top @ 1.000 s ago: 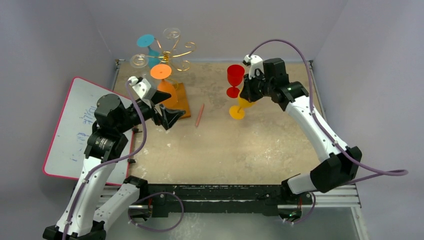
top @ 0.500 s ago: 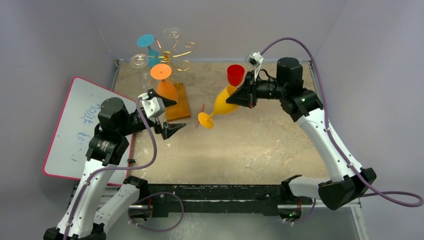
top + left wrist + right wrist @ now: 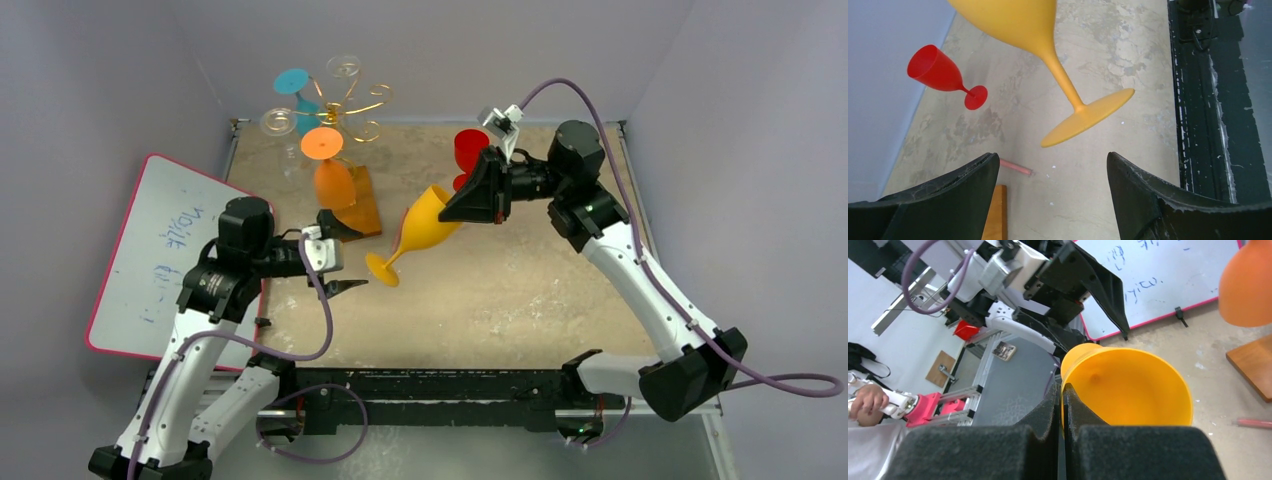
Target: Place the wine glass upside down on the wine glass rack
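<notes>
Yellow wine glass rim pinched: right-wrist view.

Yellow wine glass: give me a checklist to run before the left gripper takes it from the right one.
1. Right gripper holds the yellow wine glass: ok, shut on its rim.
2. Left gripper ready: ok, jaws wide open.
3. Stem between left jaws: not ok, the foot hangs beyond the fingertips, apart.
4. Glass inverted: not ok, tilted, foot pointing down toward the left arm.
5. Free arm on the wine glass rack: ok, right-side scrolls look bare.
6. Red glass out of the way: ok, standing apart at the far side.
</notes>
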`<state>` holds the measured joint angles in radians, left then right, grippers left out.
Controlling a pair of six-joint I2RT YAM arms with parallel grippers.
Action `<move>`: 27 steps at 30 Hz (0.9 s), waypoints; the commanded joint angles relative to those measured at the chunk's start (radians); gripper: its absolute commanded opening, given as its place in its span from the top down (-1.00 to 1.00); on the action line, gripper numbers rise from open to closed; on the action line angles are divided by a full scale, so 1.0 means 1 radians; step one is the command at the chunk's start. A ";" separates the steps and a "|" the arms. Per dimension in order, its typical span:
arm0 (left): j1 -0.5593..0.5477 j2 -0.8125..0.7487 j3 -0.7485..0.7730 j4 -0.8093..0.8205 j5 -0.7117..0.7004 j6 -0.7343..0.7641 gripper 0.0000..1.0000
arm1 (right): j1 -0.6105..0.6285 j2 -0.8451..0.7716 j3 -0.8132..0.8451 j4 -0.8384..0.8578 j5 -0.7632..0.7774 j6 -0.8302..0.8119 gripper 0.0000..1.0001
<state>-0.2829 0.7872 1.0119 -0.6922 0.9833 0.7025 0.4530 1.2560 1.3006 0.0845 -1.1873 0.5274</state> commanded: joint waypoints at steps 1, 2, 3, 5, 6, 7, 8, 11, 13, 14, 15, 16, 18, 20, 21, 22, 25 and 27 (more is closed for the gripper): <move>-0.001 0.005 0.043 -0.065 0.093 0.142 -0.54 | 0.017 -0.025 0.006 0.154 -0.067 0.092 1.00; -0.001 0.008 0.044 -0.064 0.107 0.147 -0.52 | 0.020 -0.023 0.007 0.158 -0.069 0.095 1.00; -0.001 0.012 0.046 -0.065 0.123 0.153 -0.50 | 0.024 -0.021 0.008 0.164 -0.070 0.103 1.00; -0.001 0.020 0.054 -0.077 0.159 0.175 -0.45 | 0.028 -0.018 0.006 0.181 -0.064 0.116 1.00; 0.000 0.022 0.059 -0.091 0.178 0.194 -0.43 | 0.032 -0.016 0.006 0.184 -0.060 0.119 1.00; -0.001 0.026 0.065 -0.108 0.191 0.214 -0.40 | 0.034 -0.013 0.005 0.185 -0.057 0.120 1.00; 0.000 0.029 0.070 -0.120 0.201 0.227 -0.37 | 0.038 -0.009 0.005 0.184 -0.050 0.121 1.00; -0.001 0.036 0.083 -0.154 0.224 0.263 -0.30 | 0.045 0.002 0.002 0.185 -0.040 0.126 1.00; -0.001 0.037 0.088 -0.170 0.239 0.278 -0.24 | 0.048 0.006 0.001 0.185 -0.032 0.126 1.00; 0.000 0.038 0.089 -0.176 0.244 0.284 -0.20 | 0.048 0.008 0.001 0.185 -0.031 0.126 1.00; 0.000 0.038 0.092 -0.178 0.250 0.288 -0.14 | 0.049 0.009 0.002 0.185 -0.028 0.126 1.00; -0.001 0.037 0.094 -0.180 0.257 0.291 -0.07 | 0.050 0.011 0.002 0.184 -0.025 0.126 1.00; -0.001 0.039 0.098 -0.180 0.271 0.291 0.12 | 0.049 0.011 0.001 0.184 -0.017 0.126 1.00; -0.001 0.042 0.104 -0.185 0.281 0.293 0.34 | 0.049 0.012 -0.002 0.179 -0.003 0.122 1.00; -0.001 0.045 0.108 -0.188 0.283 0.294 0.44 | 0.049 0.013 -0.003 0.173 0.004 0.119 1.00; -0.001 0.047 0.110 -0.192 0.283 0.297 0.56 | 0.049 0.012 -0.003 0.164 0.014 0.114 1.00; -0.001 0.048 0.118 -0.207 0.273 0.302 0.96 | 0.050 0.007 -0.003 0.125 0.066 0.095 0.97; -0.001 0.048 0.118 -0.235 0.261 0.338 1.00 | 0.049 0.000 -0.005 0.102 0.112 0.086 0.75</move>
<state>-0.2836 0.8341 1.0851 -0.8936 1.2083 0.9840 0.4992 1.2743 1.2995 0.2028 -1.1648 0.6434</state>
